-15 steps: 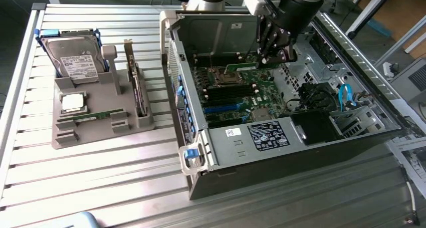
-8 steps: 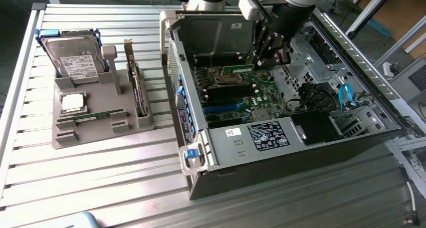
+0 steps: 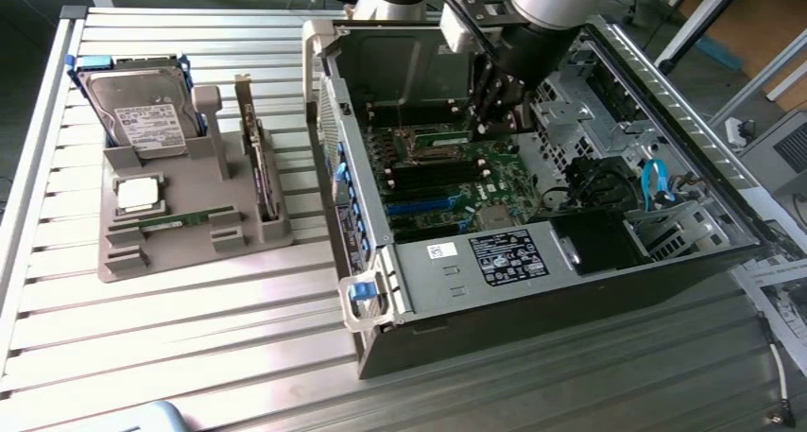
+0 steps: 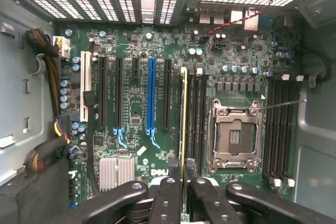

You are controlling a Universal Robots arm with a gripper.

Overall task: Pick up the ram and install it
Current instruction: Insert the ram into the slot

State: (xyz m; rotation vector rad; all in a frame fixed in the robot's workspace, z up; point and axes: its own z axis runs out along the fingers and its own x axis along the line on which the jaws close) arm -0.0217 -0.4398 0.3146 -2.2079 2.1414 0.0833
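Pinching the thin green circuit-board ram stick (image 4: 184,124) edge-on, the black gripper (image 4: 182,165) hangs inside the open grey case (image 3: 378,290), near 12 o'clock of the green motherboard (image 3: 441,181) in the exterior view, probably lining it up with the black memory slots (image 4: 197,119).

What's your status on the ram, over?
Gripper shut on ram. Ram edge-on at slot beside CPU socket; seating unclear. Nothing blocking.

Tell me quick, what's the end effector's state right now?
End effector: closed, holding the ram edge-on over the motherboard.
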